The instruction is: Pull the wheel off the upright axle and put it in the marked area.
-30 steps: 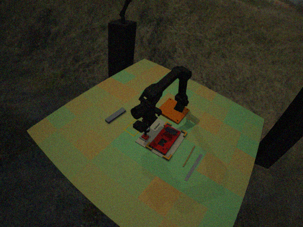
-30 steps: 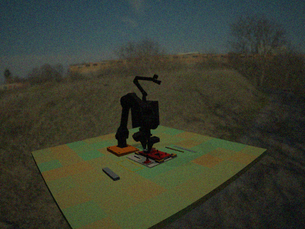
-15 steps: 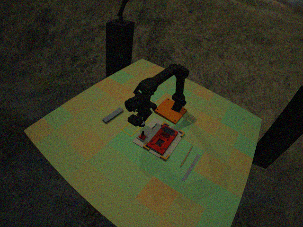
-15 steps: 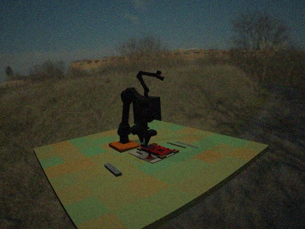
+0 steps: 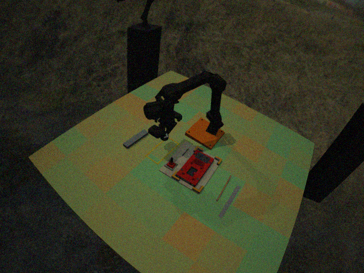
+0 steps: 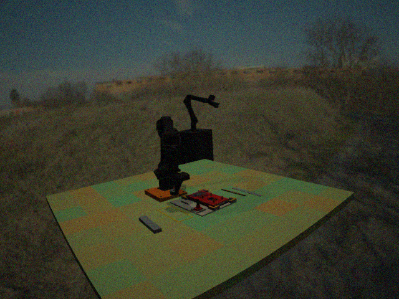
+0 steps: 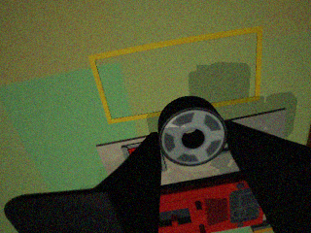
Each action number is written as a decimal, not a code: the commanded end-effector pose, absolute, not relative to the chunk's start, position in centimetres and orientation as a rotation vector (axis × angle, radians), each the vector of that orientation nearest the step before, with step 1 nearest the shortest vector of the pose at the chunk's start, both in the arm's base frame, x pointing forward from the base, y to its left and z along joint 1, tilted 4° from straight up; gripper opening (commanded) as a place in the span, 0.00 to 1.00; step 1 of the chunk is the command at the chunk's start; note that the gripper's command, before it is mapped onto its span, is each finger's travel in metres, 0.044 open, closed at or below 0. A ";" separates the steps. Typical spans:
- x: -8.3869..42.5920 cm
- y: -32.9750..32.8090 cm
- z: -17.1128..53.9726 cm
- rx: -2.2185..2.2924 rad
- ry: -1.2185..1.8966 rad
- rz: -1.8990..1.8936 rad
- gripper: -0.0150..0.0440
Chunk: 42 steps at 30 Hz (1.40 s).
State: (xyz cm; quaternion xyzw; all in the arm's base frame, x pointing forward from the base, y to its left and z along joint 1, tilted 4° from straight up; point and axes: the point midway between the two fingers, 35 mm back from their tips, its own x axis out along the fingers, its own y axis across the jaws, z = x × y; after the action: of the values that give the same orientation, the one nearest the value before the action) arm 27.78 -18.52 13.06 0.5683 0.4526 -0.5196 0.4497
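My gripper [image 5: 166,132] [image 6: 175,189] [image 7: 190,133] is shut on the wheel [image 5: 165,136] [image 6: 174,192] [image 7: 193,157], a dark tyre with a grey spoked face and a central hole. The wheel is off the axle and hangs above the table. The upright dark axle [image 5: 171,160] [image 6: 197,203] stands bare on its small red base; in the wrist view a finger hides most of that. The marked area, a yellow outline [image 5: 152,160] [image 6: 168,215] [image 7: 175,43], lies beside the pale plate. In the wrist view the wheel overlaps the pale plate's edge, and part of the outline's near side.
The pale plate [image 5: 177,153] [image 7: 107,157] carries the axle base and a red board [image 5: 195,167] [image 6: 207,198] [image 7: 185,198] with yellow corner pieces. A grey bar [image 5: 135,138] [image 6: 149,224] lies beyond the outline. A thin stick [image 5: 223,187] and a flat strip [image 5: 230,201] lie past the board.
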 end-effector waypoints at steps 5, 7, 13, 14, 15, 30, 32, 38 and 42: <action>27.0 -19.2 12.5 1.396 1.118 -1.283 0.25; 27.0 -19.2 12.0 1.396 1.118 -1.283 0.25; 27.1 -19.2 10.6 1.396 1.118 -1.283 0.25; 27.2 -19.2 10.3 1.396 1.118 -1.283 0.25; 27.2 -19.2 9.9 1.396 1.118 -1.283 0.25; 27.4 -18.8 2.7 1.396 1.118 -1.283 0.25; 27.4 -18.8 2.7 1.396 1.118 -1.283 0.25; 27.5 -18.8 3.1 1.397 1.123 -1.277 0.43; 27.5 -18.8 3.1 1.397 1.123 -1.277 0.61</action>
State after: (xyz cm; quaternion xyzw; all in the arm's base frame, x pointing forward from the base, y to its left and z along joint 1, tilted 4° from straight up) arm 27.49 -18.78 3.06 0.5658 0.4544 -0.5171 0.4539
